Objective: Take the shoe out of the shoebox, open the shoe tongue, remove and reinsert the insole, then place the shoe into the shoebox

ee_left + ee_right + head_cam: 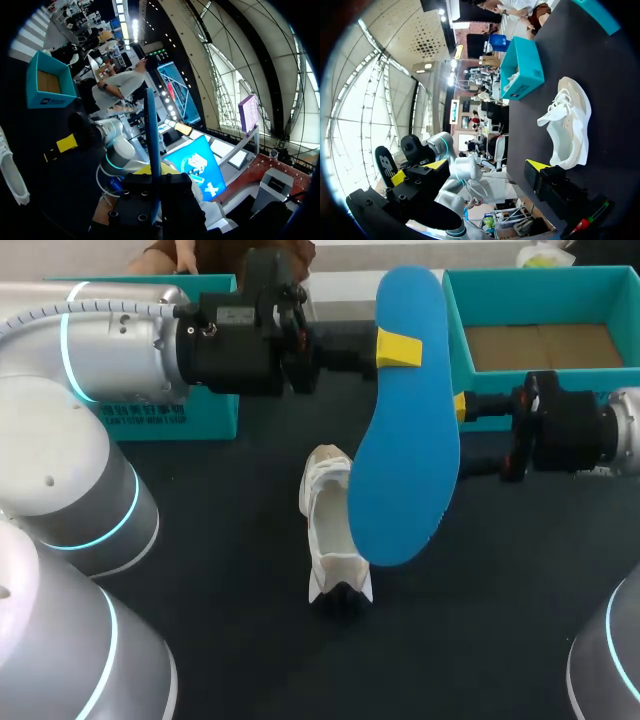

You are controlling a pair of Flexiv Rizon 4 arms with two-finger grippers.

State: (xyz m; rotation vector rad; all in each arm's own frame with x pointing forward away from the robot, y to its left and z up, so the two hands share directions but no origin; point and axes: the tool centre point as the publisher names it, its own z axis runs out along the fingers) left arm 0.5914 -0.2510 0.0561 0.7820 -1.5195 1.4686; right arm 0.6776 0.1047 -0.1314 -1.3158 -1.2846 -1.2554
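We are holding the insole [405, 420] in our left claw [398, 348] over the shoe [330, 530], which is lying mid tabletop [230, 540]. The shoebox [540, 280] is sitting behind at right, another box [215, 415] behind at left. Our right claw [487, 167] is hanging before the shoebox.

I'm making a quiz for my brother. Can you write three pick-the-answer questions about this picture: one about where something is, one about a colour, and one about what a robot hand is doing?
1. Where is the shoe?
A up in the air
B on the table
C on a chair

2. What colour is the insole?
A red
B green
C blue

3. What is the left hand doing?
A gripping the insole
B hanging open and empty
C gripping the shoe

Answers:
1 B, the white shoe lies on the dark table.
2 C, its whole face is blue.
3 A, its fingers pinch the raised insole.
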